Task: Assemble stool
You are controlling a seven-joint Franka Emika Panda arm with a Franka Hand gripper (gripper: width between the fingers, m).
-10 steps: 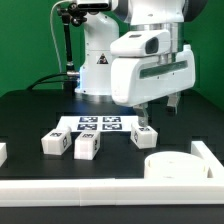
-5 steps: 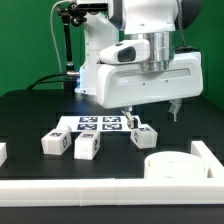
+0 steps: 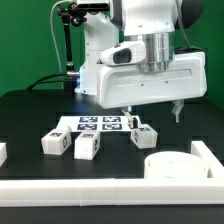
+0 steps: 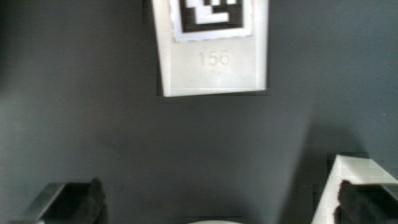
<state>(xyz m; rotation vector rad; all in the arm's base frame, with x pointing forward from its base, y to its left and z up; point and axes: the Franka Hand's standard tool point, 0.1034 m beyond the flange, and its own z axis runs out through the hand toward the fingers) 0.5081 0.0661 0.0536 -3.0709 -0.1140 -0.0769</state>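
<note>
Three white leg blocks with black-and-white tags lie on the black table: one (image 3: pixel 53 143) at the exterior view's left, one (image 3: pixel 87 147) beside it, one (image 3: pixel 146 135) further right. The round white seat (image 3: pixel 176 166) lies near the front right. My gripper (image 3: pixel 152 113) hangs open and empty above the table, just in front of the right-hand block. In the wrist view that block (image 4: pixel 214 45) lies ahead of the gripper (image 4: pixel 217 200), with the two dark fingers (image 4: pixel 365 190) spread wide apart and nothing between them.
The marker board (image 3: pixel 93 124) lies flat behind the blocks. White border rails run along the front (image 3: pixel 100 190) and at the right (image 3: pixel 208 152). A small white piece (image 3: pixel 3 152) sits at the left edge. The robot base stands behind.
The gripper has swung and dropped from one second ago, its wide body now facing the camera. Little moved in the last half second. The blocks and seat stayed put.
</note>
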